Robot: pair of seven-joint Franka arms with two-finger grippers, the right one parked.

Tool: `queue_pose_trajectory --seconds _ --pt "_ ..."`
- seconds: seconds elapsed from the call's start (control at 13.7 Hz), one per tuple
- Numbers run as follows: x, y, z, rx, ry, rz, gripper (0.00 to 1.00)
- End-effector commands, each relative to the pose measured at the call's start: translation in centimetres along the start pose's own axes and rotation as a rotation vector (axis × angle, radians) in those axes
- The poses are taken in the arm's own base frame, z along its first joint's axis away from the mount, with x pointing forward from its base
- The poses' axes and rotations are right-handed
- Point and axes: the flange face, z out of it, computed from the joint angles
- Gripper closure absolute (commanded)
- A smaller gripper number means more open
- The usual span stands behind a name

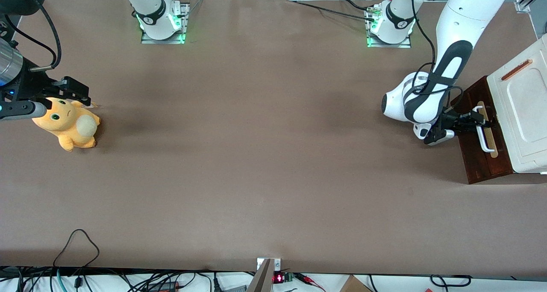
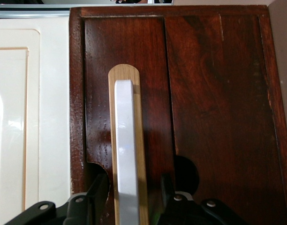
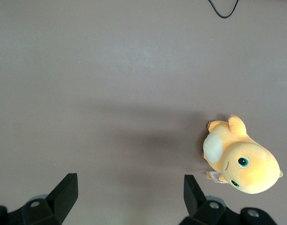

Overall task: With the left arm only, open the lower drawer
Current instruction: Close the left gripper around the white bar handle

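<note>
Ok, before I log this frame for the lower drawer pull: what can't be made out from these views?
- Contact: the tool straddles the white handle; in the wrist view its fingertips are in frame on either side of it, but contact is unclear.
- Drawer travel: in the front view the left arm overlaps the lower drawer, and no interior shows.
- Cabinet: its white top runs off the front view's edge.

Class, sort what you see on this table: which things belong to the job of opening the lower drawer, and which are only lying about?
Job:
lower drawer
white loop handle
left arm's gripper, open, fingers either side of the handle

Lying about:
yellow plush toy, at the parked arm's end
white moulded top, above the drawer
</note>
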Motion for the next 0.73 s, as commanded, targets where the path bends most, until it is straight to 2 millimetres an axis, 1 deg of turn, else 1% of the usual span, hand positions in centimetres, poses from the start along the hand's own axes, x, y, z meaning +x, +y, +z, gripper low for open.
queue_pose_trajectory --seconds 0.0,0.15,0.29,0.37,0.44,0.66 --pt "0.42 -0.15 -0.05 0.016 0.023 -0.028 0.54" --pt "0.36 -0.10 0.00 0.015 0.023 -0.027 0.58" --pt "0.30 -0.11 0.22 0.015 0.019 -0.027 0.63" --pt "0.28 -0.12 0.29 0.015 0.017 -0.027 0.67" --pt "0.29 -0.12 0.29 0.015 0.019 -0.027 0.69" --pt "0.23 -0.06 0.44 0.016 0.016 -0.025 0.69"
